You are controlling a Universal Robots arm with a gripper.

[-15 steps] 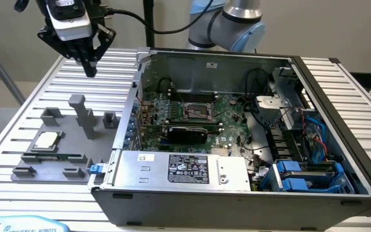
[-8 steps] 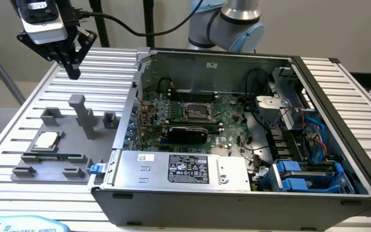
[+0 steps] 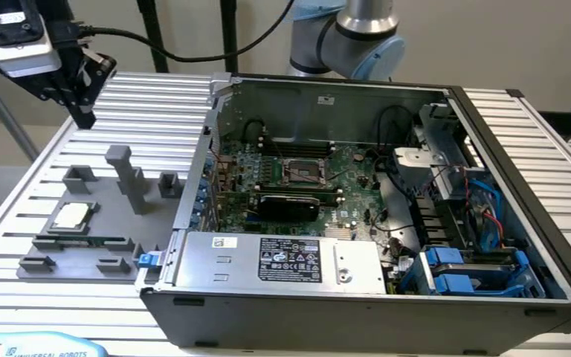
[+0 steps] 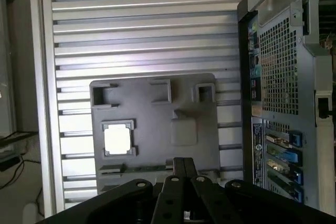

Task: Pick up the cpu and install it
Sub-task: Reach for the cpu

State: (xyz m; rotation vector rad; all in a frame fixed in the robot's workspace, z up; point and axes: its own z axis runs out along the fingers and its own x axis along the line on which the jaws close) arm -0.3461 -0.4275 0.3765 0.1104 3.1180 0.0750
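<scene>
The cpu [image 3: 71,215] is a small square chip with a pale metal top, lying in its recess on the grey holder tray [image 3: 87,242] at the exterior view's left. In the wrist view the cpu [image 4: 117,140] shows as a bright square on the same tray [image 4: 157,124]. My gripper [image 3: 84,111] hangs high above the slatted table, over the tray's far side and well clear of the chip. Its black fingers [image 4: 182,169] meet in a narrow point, shut with nothing between them. The black socket with a metal frame [image 3: 305,172] sits on the motherboard inside the open computer case [image 3: 365,297].
A green memory stick [image 3: 82,241] lies in a slot of the tray near the chip. Grey posts [image 3: 122,175] rise from the tray beside it. The grey power-supply box [image 3: 276,260] fills the case's near side. Black cables trail from my wrist.
</scene>
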